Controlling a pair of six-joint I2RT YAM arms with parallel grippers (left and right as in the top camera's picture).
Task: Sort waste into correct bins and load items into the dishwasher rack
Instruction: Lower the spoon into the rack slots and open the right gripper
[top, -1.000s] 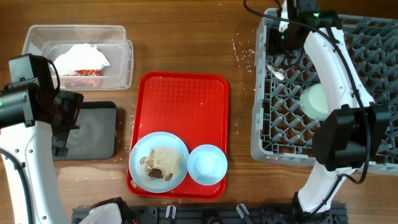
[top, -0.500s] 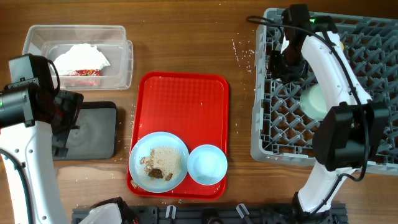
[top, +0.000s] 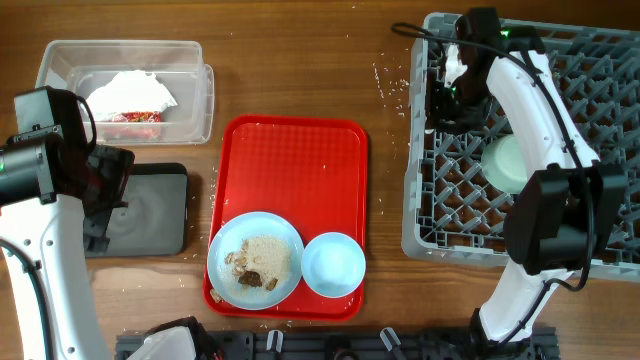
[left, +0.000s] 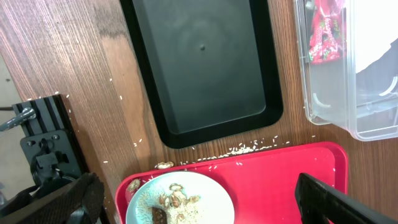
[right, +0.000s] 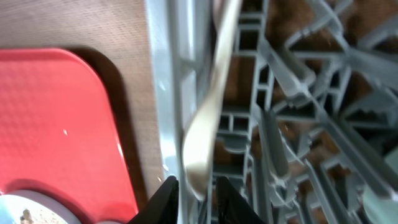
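Spoon (right: 208, 118) between our right tool's part-open fingers, just inside one wall of the rack (right: 166, 93); loading step. Next we seat it between pegs (right: 273, 149), then release. Left tool (left: 205, 202) apart.

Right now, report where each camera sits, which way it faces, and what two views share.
Overhead: fixed above the table, looking straight down on the red tray, dishwasher rack, left arm and right arm.
Left wrist: on the left arm, looking down at the black tray and clear tub; the open left gripper frames the bottom edge.
Right wrist: on the right arm, looking down along the rack's wall; the right gripper is part open around the white spoon.
Shared: the red tray shows in all three.
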